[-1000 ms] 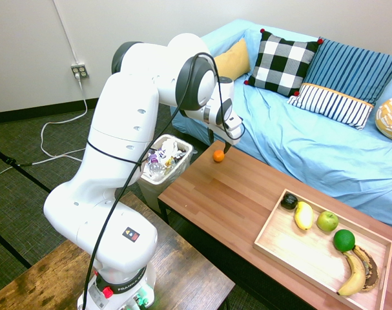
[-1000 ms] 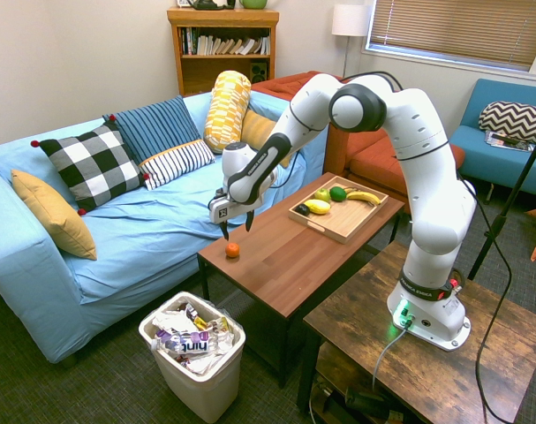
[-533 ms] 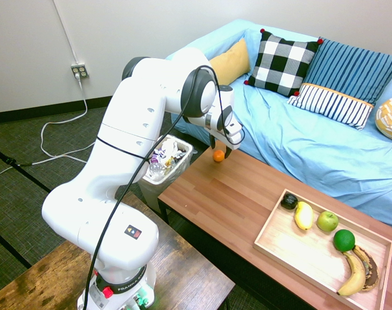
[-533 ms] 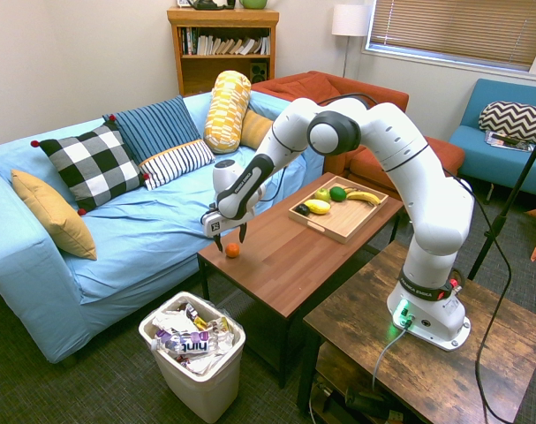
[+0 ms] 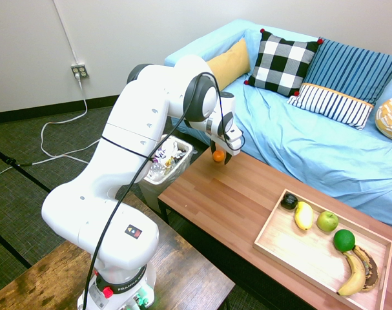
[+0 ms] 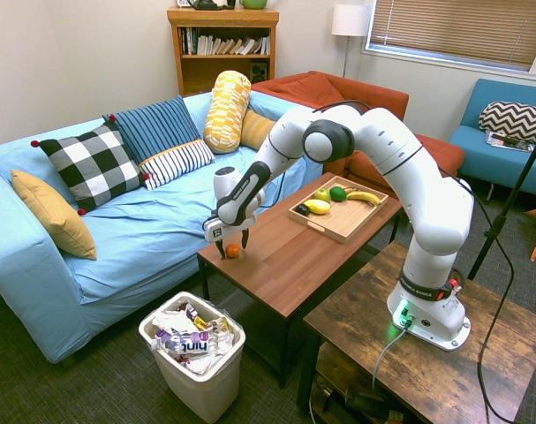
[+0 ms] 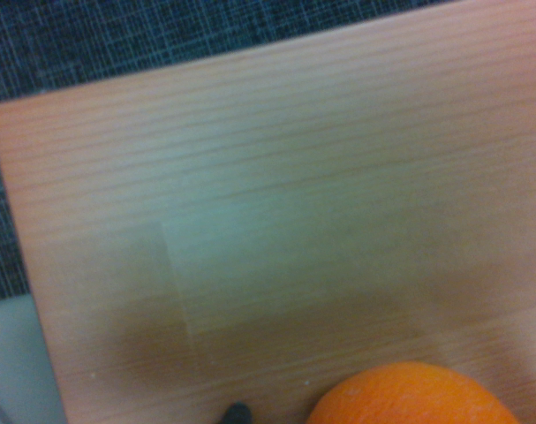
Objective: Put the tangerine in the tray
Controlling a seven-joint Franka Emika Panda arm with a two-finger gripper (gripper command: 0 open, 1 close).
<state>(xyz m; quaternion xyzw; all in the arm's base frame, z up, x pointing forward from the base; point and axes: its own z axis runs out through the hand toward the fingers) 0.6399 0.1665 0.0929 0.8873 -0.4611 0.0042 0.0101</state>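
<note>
At the sofa-side end of the coffee table [image 5: 247,200], near the corner by the wastebasket [image 5: 165,161], the tangerine [image 5: 218,155] sits on the wood surface. Gripper [image 5: 221,157] is down at table level right over it, fingers spread, one on either side of the fruit. Second exterior view shows the same: tangerine [image 6: 232,251] between the two dark fingers [image 6: 245,238], gripper [image 6: 232,246] straddling it. Can't tell if the pads touch the fruit; a gap looks visible on at least one side, so reads as open around it, not pinching.

Wrist view: tangerine [image 7: 415,394] fills the bottom edge right of centre, blurred, with bare table [image 7: 276,212] grain above it and dark carpet past the table edge.

Tray [image 5: 283,248] is at the opposite end of the table, well apart from the tangerine. It holds a small dark fruit [image 5: 288,201], lemon [image 5: 303,216], green apple [image 5: 327,221], lime [image 5: 343,240] and a banana [image 5: 354,274], plus a darker brownish item just beside the banana that I can't identify. Near half of the tray floor is bare.

Wastebasket stands on the floor just off the table corner, full of wrappers. Blue sofa [image 5: 312,142] runs behind the table with cushions along the back.
</note>
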